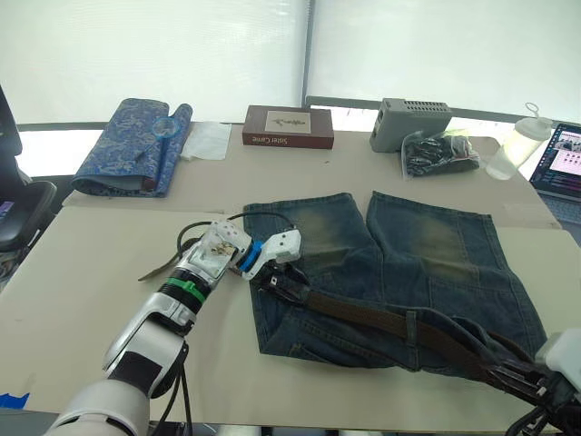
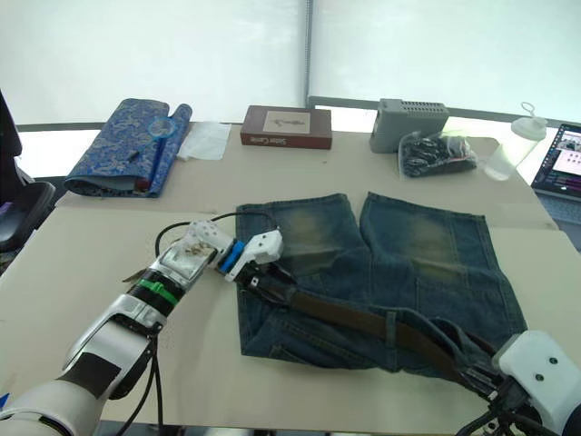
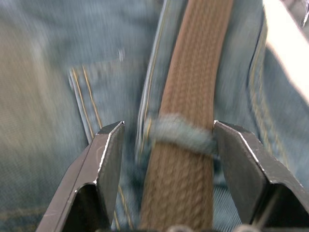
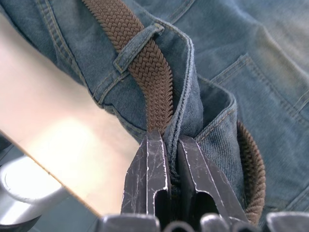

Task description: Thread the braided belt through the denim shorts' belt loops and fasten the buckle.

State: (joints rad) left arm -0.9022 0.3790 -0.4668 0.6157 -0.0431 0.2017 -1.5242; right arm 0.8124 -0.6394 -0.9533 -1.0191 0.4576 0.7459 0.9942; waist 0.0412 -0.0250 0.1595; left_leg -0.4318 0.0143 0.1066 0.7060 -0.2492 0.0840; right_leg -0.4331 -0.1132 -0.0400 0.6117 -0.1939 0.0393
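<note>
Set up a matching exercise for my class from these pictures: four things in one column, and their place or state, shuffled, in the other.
Things:
1. left claw
2. right claw
3. brown book
4. blue patterned fabric roll

Places or states:
A. far table edge, robot's left
B. shut on waistband denim beside the braided belt
C. open, astride belt and belt loop
D. far side, behind the denim shorts

Pairs: 1-C, 2-B, 3-D, 4-A

Fabric roll [image 1: 134,145], book [image 1: 288,126], laptop [image 1: 563,162] behind
</note>
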